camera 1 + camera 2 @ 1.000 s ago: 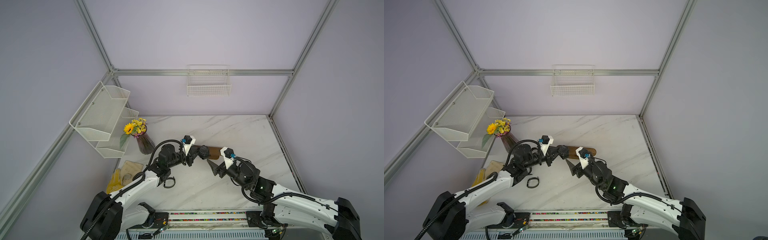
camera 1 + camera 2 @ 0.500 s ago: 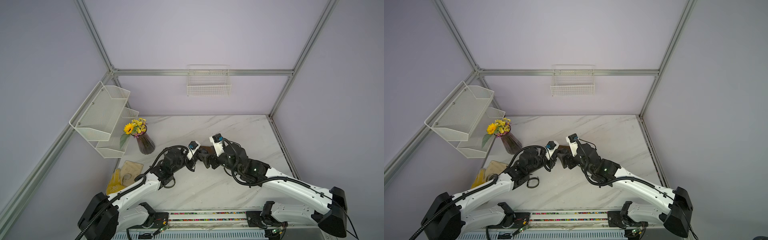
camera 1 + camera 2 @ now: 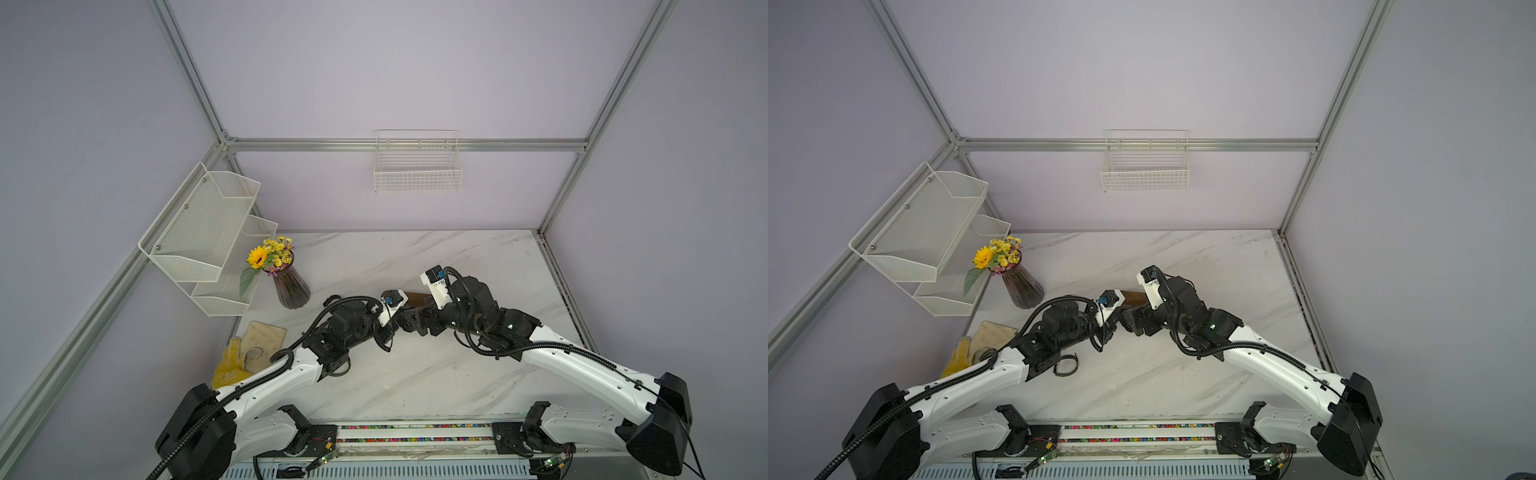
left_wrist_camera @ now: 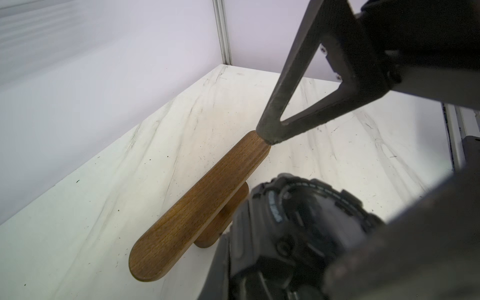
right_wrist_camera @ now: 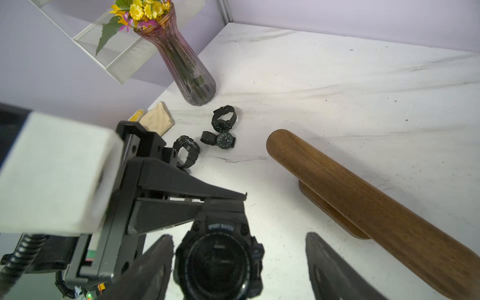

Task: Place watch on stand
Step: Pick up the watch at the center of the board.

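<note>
Both arms reach in from the counter's near edge, elbows out, and their wrists meet over its middle. The left gripper is clamped tight on the strap of a black watch. The right gripper faces it with its jaws spread wide, one on either side of the watch case.

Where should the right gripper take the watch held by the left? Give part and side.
Take the watch by its case, pinching across its two flanks, coming face-on, as the right gripper stands now, open around it. The left gripper is shut on the strap next to the dial, so that is taken, and a case grip probably leaves the band loop free for the stand.
</note>
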